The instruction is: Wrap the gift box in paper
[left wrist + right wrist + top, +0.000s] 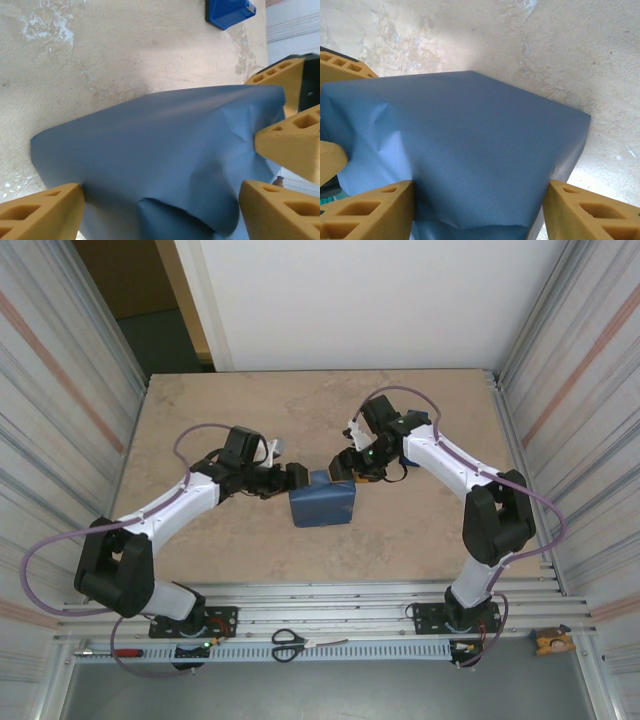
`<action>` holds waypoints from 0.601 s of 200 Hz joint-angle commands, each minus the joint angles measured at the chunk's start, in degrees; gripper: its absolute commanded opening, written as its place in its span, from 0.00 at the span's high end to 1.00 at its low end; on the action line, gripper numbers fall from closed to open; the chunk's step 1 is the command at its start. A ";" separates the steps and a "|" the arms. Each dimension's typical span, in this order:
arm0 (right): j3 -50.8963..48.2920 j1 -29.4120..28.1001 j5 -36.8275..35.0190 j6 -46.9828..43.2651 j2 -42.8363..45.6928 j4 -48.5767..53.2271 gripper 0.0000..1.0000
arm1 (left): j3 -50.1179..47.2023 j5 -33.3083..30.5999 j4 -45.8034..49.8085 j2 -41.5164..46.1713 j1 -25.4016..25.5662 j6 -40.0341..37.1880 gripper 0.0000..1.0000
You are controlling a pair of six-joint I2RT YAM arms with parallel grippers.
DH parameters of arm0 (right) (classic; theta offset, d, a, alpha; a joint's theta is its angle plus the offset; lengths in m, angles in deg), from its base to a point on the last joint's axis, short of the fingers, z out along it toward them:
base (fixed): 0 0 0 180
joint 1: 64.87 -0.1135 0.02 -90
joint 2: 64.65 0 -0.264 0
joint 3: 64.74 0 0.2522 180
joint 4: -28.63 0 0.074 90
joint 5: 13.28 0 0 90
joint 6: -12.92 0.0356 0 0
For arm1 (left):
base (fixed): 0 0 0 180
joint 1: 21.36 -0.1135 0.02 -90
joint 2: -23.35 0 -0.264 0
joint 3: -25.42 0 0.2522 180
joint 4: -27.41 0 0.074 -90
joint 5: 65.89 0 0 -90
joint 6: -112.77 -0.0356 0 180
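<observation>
Near the middle of the tan worktop (200,420), the paper (322,504) is lying folded around a low, box-shaped form, with its darker slate-blue face turned outward. The gift box is sitting under that wrapping, fully covered, so its own surface is hidden.

From the left, the left end effector (297,478) is reaching the parcel's far left corner. The right end effector (345,468) is meeting its far right corner, and the two are standing close together across the far edge.

Seen from the left wrist, the yellow fingers (40,212) are standing wide apart and straddling one end of the parcel, where a folded flap is curving down between them. A thin strip of lighter blue is showing between the flap and one finger, so these jaws are standing open and gripping nothing. At the parcel's other end, a fingertip of the right end effector is touching the creased paper. A blue tape dispenser (229,11) is resting on the worktop beyond, well apart.

Seen from the right wrist, the fingers (592,210) are spreading about as wide as the parcel, and the paper is reaching both of them. Whether they are pinching it I cannot tell.

Black-handled scissors (288,643) are lying on the rail between the arm bases.
</observation>
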 commanded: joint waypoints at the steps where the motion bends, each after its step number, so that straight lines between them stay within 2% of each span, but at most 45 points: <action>1: -1.60 -0.17 -2.84 -1.94 -0.93 3.34 0.36 | 0.77 2.02 -3.19 1.20 -0.79 2.16 0.15; 19: -1.78 -0.15 -2.71 -1.94 -0.93 3.07 0.36 | 1.35 1.95 -2.68 -0.29 -0.80 2.06 0.16; 70: -1.44 -0.18 -2.14 -1.68 -0.76 2.64 0.34 | -2.14 1.58 -1.81 -1.42 -0.72 0.65 0.25; 92: -0.06 -0.17 -1.47 -1.11 0.07 1.42 0.29 | -2.40 1.35 0.87 -2.00 -0.71 -1.88 0.32; 120: 3.04 0.38 -2.87 -0.37 2.68 -1.17 0.18 | -3.53 0.80 2.12 -1.65 -0.71 -3.72 0.33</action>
